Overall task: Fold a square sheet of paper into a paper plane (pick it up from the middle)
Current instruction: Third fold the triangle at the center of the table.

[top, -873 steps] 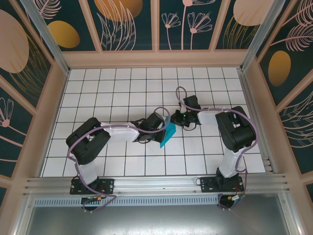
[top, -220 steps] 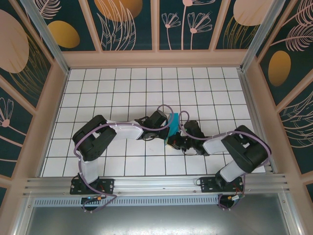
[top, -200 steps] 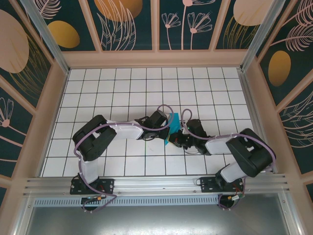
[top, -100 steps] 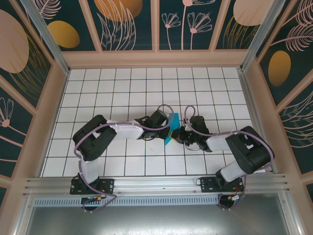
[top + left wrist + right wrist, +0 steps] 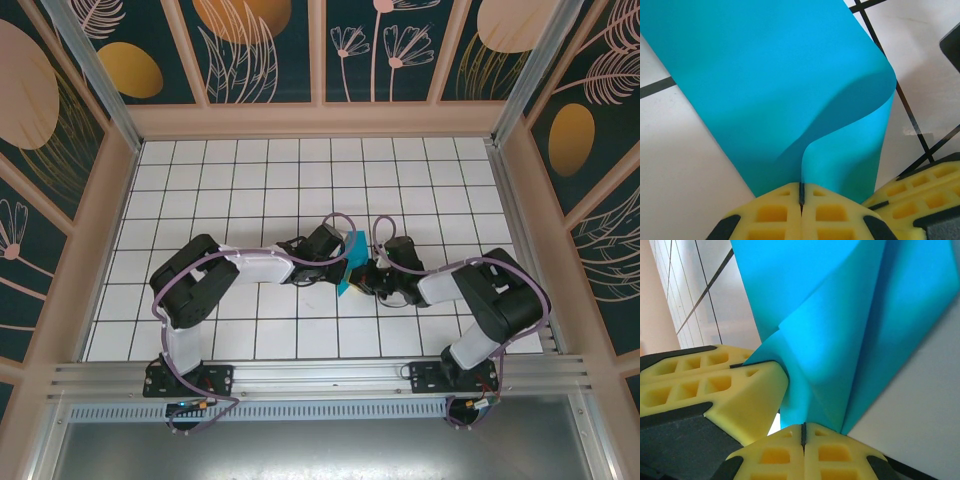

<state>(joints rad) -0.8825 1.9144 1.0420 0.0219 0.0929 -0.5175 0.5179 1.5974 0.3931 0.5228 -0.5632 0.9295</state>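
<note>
The right gripper [image 5: 803, 436] is pinching the paper [image 5: 350, 260], jaws nearly closed on a folded corner, with the layers fanning toward 12 o'clock in its wrist view. From above, the paper is sitting mid-table [image 5: 250, 180] between both grippers, its long axis running roughly from 1 to 7 o'clock. The right gripper is holding it from 4 o'clock. Farther back, the left gripper [image 5: 801, 197] is clamping a curling flap from 9 o'clock, jaws pressed together. Both are touching the paper, so neither is nearer, and the next crease probably depends on working along that axis.
</note>
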